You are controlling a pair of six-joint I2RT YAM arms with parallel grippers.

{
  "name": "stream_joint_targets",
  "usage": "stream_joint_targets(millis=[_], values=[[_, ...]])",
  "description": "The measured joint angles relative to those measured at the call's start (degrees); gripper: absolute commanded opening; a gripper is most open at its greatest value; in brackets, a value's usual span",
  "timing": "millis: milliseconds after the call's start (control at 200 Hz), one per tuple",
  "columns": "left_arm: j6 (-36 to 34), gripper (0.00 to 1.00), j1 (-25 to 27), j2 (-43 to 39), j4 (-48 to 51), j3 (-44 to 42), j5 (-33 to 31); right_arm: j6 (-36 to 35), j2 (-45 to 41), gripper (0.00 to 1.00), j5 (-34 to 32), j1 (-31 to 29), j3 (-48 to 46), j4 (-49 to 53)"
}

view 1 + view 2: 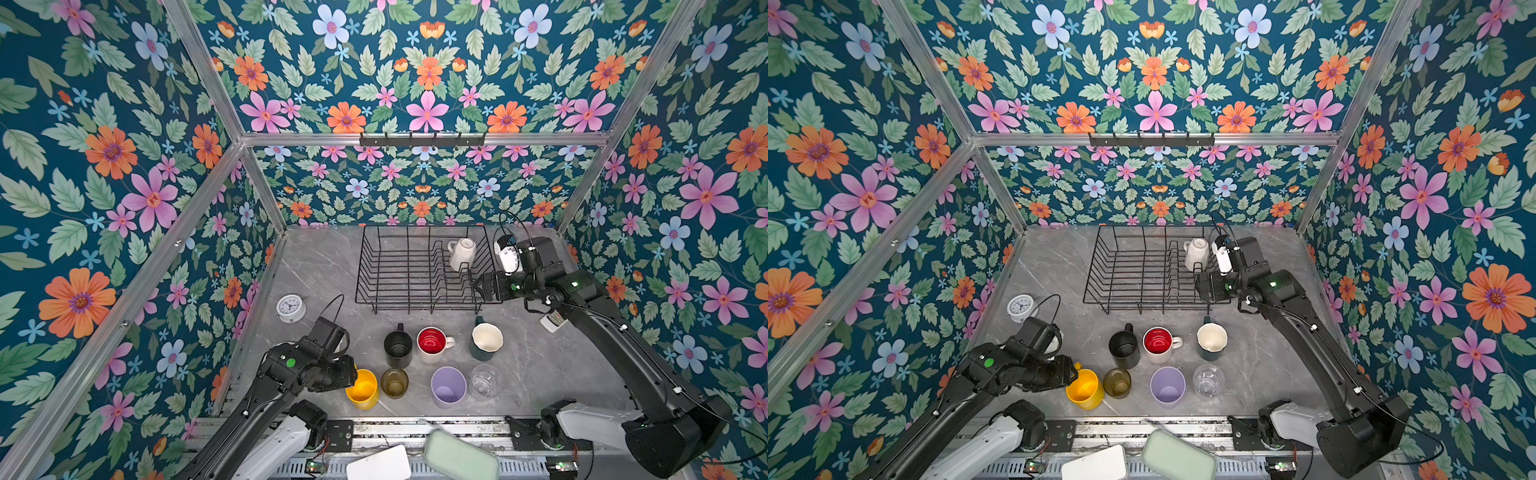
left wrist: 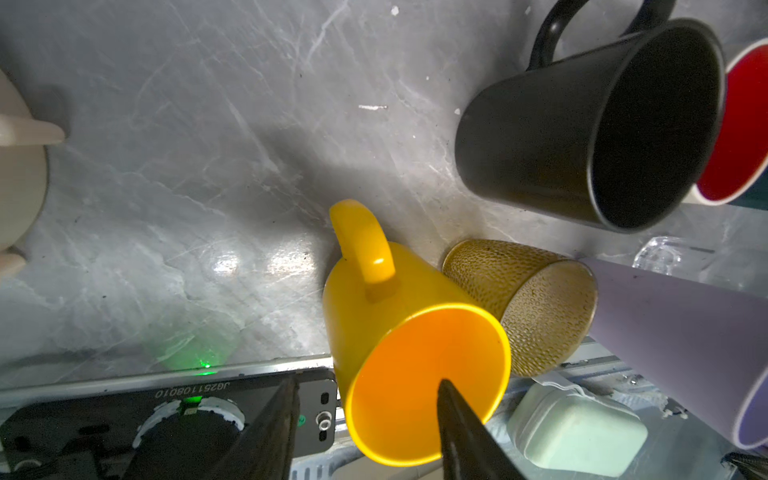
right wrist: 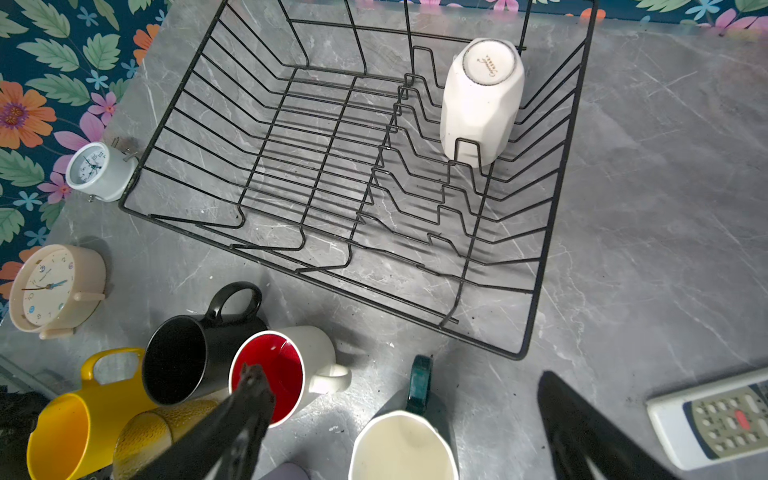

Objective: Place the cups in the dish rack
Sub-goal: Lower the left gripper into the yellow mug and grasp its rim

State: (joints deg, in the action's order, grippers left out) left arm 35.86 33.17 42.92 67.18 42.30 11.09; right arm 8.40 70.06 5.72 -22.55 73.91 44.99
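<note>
The black wire dish rack (image 1: 361, 266) (image 3: 552, 208) stands at the back with a white mug (image 1: 462, 253) (image 3: 478, 104) upside down in it. In front stand a black mug (image 1: 398, 347), a red-inside mug (image 1: 432, 343), a teal mug (image 1: 486, 340), an olive glass (image 1: 394, 382), a lilac tumbler (image 1: 448, 386) and a clear glass (image 1: 484, 380). My left gripper (image 2: 368, 381) (image 1: 351, 378) straddles the rim of the yellow mug (image 2: 415, 353) (image 1: 363, 388), one finger inside, one outside with a gap. My right gripper (image 3: 401, 373) (image 1: 482, 289) hangs open by the rack's front right corner, holding nothing.
A white clock (image 1: 290, 308) stands left of the rack and a cream clock (image 3: 54, 286) sits nearer the left arm. A remote (image 1: 552, 322) (image 3: 715, 419) lies right of the teal mug. A pale green container (image 1: 459, 455) rests below the table's front edge.
</note>
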Motion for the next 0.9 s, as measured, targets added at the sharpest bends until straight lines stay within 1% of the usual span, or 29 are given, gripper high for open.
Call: stream_joint_targets(millis=[85,270,385,615,900], values=[[0.87,0.52,1.44,1.09,-0.79,-0.37,-0.70,0.00,-0.50,0.99,-0.39,-0.02,-0.46,0.11],[3.48,0.51,6.86,4.66,-3.23,-1.25,-2.60,-0.04,-2.03,0.99,-1.44,-0.04,-1.14,0.24],[5.55,0.49,8.50,5.60,-4.07,-2.03,-3.87,-0.04,-2.93,0.99,-1.46,-0.04,-1.66,0.26],[7.63,0.45,8.87,6.60,-4.72,-2.80,-6.64,-0.22,-3.91,0.99,-1.84,-0.04,-2.84,0.24],[8.72,0.38,8.94,8.22,-5.75,-4.35,-7.28,-1.11,-4.76,0.99,-2.45,-0.04,-4.24,0.17]])
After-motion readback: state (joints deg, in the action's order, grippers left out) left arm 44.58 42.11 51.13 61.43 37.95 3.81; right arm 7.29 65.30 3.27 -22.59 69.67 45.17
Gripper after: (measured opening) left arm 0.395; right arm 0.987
